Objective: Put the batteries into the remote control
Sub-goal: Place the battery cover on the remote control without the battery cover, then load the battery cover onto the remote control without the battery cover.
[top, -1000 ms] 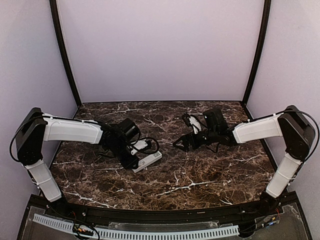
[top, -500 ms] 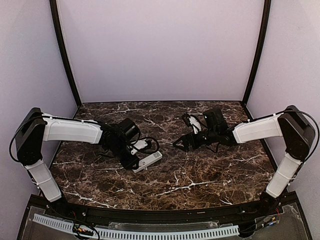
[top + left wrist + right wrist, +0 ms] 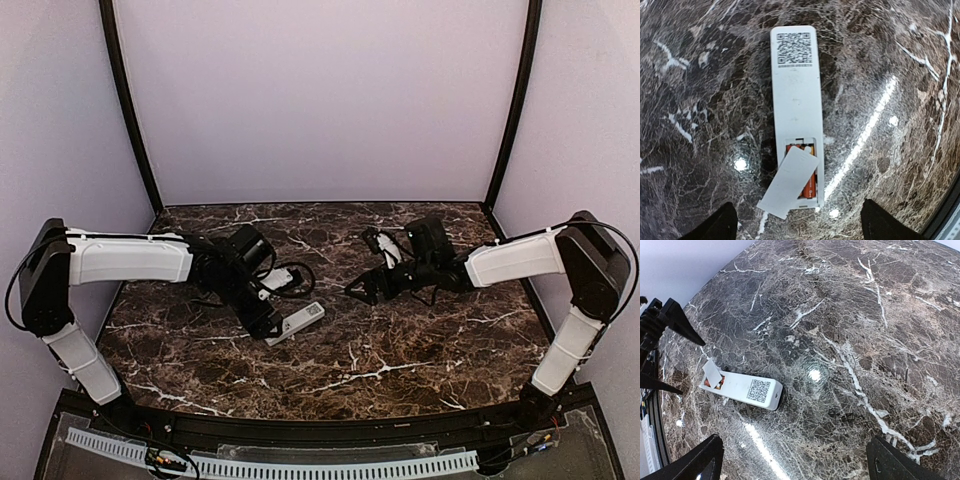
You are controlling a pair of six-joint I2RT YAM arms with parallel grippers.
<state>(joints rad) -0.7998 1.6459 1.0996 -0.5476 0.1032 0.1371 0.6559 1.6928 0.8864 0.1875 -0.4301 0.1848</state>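
The white remote control (image 3: 796, 100) lies on the marble with its back up and a QR label at its far end. Orange-red batteries (image 3: 813, 183) sit in its open slot. A loose white cover (image 3: 789, 182) lies askew over the slot, hiding most of them. My left gripper (image 3: 799, 226) hangs just above that end, open, its fingertips (image 3: 715, 225) wide on either side and touching nothing. In the top view the remote control (image 3: 300, 320) sits left of centre by the left gripper (image 3: 268, 322). My right gripper (image 3: 360, 288) is open and empty, well to the right of the remote control (image 3: 742, 388).
A black cable loop (image 3: 295, 280) hangs from the left wrist behind the remote. Dark marble table (image 3: 400, 350) runs to purple walls at the back and sides. The left gripper's fingers (image 3: 670, 315) show at the left edge of the right wrist view.
My left gripper has opened wide and let go at the remote's slot end, and the left arm has lifted back a little. The right arm has not moved.
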